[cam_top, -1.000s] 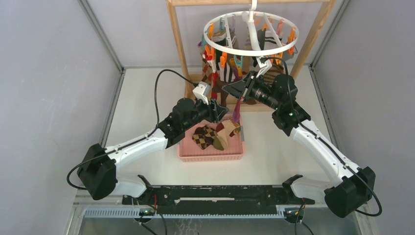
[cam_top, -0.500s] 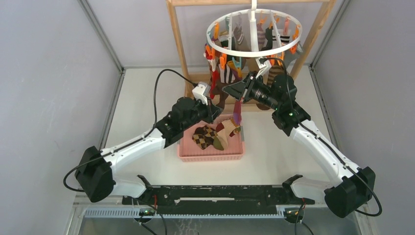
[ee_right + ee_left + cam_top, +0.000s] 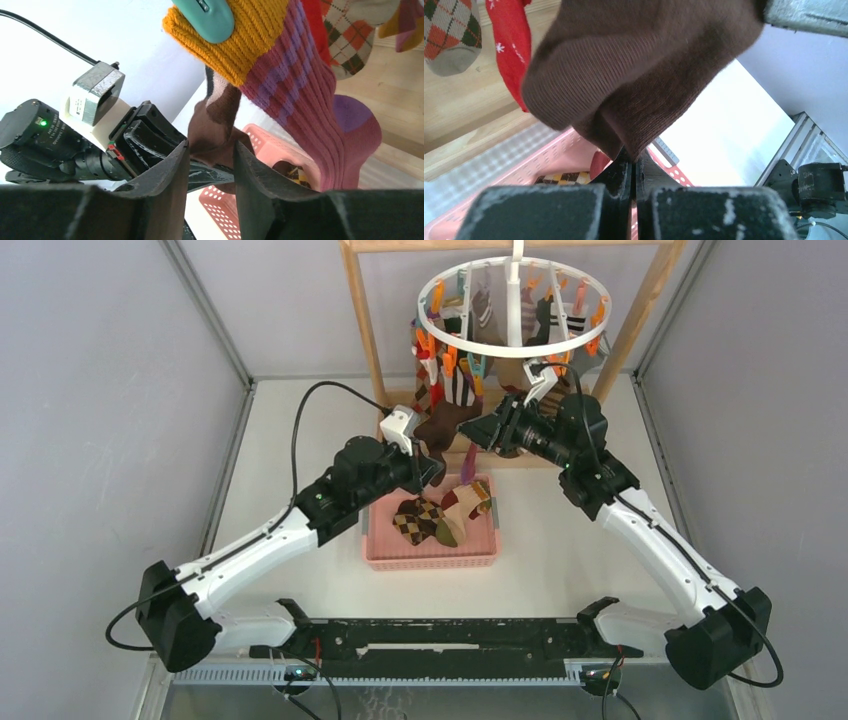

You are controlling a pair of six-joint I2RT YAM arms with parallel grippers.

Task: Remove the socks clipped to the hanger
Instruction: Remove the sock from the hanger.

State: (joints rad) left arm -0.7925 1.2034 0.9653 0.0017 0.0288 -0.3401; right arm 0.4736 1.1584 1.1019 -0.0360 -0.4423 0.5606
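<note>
Pink plastic basket point(image 3: 430, 558) sits nearest the arm bases, with 2 patterned socks point(image 3: 418, 520) lying inside. Above its far side, the left gripper point(image 3: 633, 167) is clamped tight on the lower end of a brown sock point(image 3: 639, 75). The right gripper point(image 3: 210, 165) faces it, jaws apart. Beyond, more socks point(image 3: 455, 385) hang clipped to the hanger point(image 3: 517, 300).

I have a white table point(image 3: 290, 455) under the rig. A pink plastic basket point(image 3: 430, 561) sits around its middle. A wooden frame rack point(image 3: 363, 330) stands by the far edge, just behind the basket. The left arm base point(image 3: 175, 625) and right arm base point(image 3: 715, 640) sit at the near edge.
</note>
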